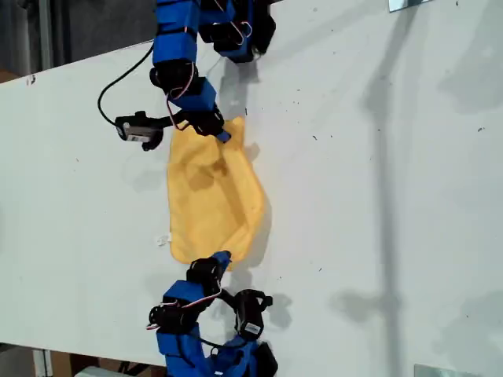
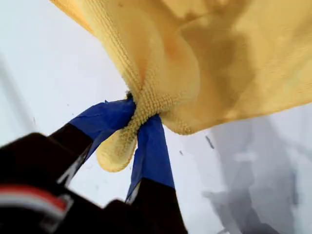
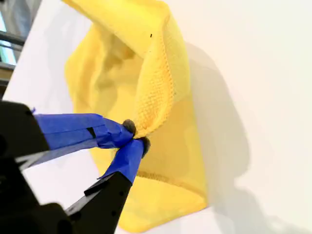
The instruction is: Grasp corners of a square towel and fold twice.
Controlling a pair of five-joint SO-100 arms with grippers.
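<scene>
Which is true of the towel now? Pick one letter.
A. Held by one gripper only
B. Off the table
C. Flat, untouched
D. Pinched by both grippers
D: my first gripper and my second gripper each pinch a bunched edge of the towel.

Bright, even light on the flat white table [image 1: 377, 196] in the exterior view, with long soft grey shadows across its right half. The soft yellow-orange microfibre towel [image 1: 214, 196] throws a shadow to its right. In both wrist views the near black gripper bodies blur — the first wrist view's lower part is soft.
</scene>
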